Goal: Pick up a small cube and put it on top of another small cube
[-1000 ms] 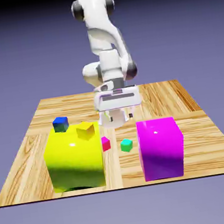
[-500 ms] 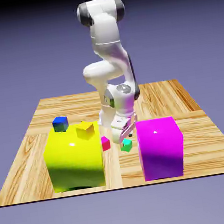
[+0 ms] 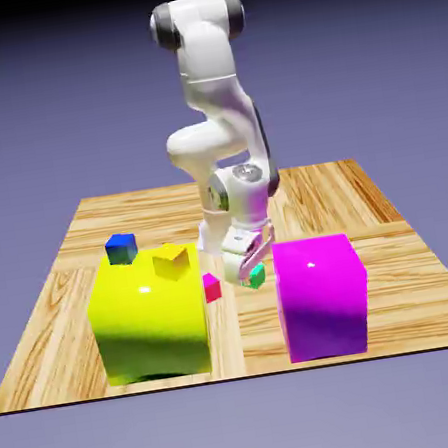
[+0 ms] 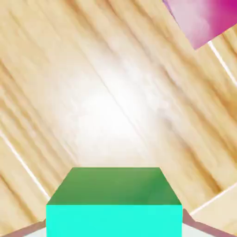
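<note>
The small cube is teal-green and sits between the fingers of my gripper, which is shut on it. The cube hangs just above the wooden table, close to the left face of the big magenta block. In the hand view the small cube fills the bottom middle, green on top and teal in front. The gripper shows only as grey fingertips at its lower corners. A tiny magenta-pink cube lies on the table just to the exterior view's left of the gripper.
A big yellow block stands at the exterior view's left with a small yellow cube on top. A tiny blue cube sits on the block's back left corner. A magenta corner shows at the hand view's top right.
The hand came down from above the table onto the teal-green cube and turned. Its jaws closed on the cube, which now sits slightly higher than before.
</note>
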Controlling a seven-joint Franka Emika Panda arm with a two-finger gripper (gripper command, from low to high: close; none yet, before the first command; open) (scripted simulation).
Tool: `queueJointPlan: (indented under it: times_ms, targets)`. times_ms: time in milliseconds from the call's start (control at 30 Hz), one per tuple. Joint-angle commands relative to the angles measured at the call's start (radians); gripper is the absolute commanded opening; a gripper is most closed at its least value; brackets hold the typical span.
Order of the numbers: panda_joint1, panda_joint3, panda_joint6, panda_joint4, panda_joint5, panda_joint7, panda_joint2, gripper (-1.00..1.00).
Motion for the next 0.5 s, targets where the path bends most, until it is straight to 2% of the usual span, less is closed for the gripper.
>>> queueJointPlan:
  times_ms: [0, 33, 467]
  targets:
    - [0.000, -0.001, -0.003, -0.001, -0.001, 0.000, -0.004, -1.00]
    - [0.000, -0.001, -0.003, -0.001, -0.001, 0.000, -0.004, -1.00]
    - [0.005, -0.026, -0.568, 0.325, 0.114, 0.048, -0.067, -1.00]
